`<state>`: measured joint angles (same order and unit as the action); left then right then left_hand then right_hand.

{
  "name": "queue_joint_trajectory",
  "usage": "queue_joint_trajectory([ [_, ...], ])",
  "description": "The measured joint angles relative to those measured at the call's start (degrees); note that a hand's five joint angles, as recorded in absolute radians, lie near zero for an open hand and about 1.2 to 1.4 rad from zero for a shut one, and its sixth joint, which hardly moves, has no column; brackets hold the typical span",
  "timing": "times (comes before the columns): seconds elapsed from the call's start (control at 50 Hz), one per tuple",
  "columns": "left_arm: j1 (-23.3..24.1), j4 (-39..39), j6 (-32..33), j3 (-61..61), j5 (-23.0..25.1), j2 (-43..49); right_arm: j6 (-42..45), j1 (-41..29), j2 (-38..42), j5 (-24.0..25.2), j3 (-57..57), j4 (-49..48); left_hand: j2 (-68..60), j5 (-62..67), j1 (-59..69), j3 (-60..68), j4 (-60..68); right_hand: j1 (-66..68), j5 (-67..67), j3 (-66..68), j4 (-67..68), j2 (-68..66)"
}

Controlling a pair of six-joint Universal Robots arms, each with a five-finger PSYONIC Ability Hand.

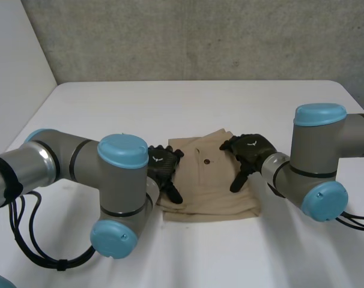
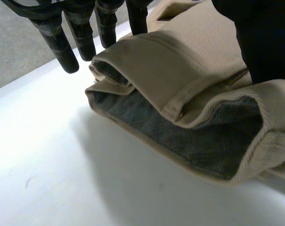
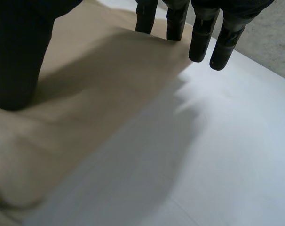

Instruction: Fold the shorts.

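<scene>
Tan shorts (image 1: pixel 209 183) lie folded into a small stack in the middle of the white table (image 1: pixel 200 102). My left hand (image 1: pixel 164 166) is open at the stack's left edge, its straight fingers (image 2: pixel 83 33) reaching past the fold where the grey inner side (image 2: pixel 199 136) of the shorts (image 2: pixel 189 70) shows. My right hand (image 1: pixel 251 151) is open over the stack's right side. Its thumb (image 3: pixel 18 61) rests on the cloth (image 3: pixel 86 99), and its straight fingers (image 3: pixel 201 37) hang over the cloth's edge and the table. Neither hand holds the cloth.
The table's far edge meets a grey concrete wall (image 1: pixel 200 36). A white panel (image 1: pixel 14 66) stands at the far left. My grey arms (image 1: pixel 119 192) flank the shorts on both sides, the right arm (image 1: pixel 317 162) close to the stack.
</scene>
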<state>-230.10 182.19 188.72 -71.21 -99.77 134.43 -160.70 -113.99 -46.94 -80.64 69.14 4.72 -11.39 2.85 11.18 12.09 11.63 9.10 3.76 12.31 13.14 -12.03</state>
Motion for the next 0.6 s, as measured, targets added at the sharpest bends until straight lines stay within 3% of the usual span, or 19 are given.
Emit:
queue_joint_trajectory([
  [0.12,0.7,0.0,1.4,-0.3,1.4,-0.7,5.2,-0.3,-0.4,-2.7,0.1,-0.2,0.0,0.0,0.0,0.0,0.0,-1.2,0.0,0.0,0.0,0.5],
  [0.3,1.3,0.1,1.3,0.2,2.7,-5.1,5.7,-0.4,-6.6,-2.6,0.8,-0.7,0.0,0.0,-0.2,0.0,0.0,-1.2,-0.2,0.0,0.0,0.5],
  [0.46,-1.3,0.0,-0.4,-0.3,2.6,-18.1,1.2,0.1,-17.7,-4.3,3.2,-5.5,0.0,0.0,-0.2,0.0,0.0,-1.2,-0.2,0.0,0.0,0.5],
  [0.6,-6.0,-1.9,-3.3,-0.3,2.5,-32.6,-6.0,1.6,-28.2,-10.3,4.7,-8.1,-0.3,0.0,0.5,0.1,0.3,-1.2,-0.2,0.0,0.0,0.5],
])
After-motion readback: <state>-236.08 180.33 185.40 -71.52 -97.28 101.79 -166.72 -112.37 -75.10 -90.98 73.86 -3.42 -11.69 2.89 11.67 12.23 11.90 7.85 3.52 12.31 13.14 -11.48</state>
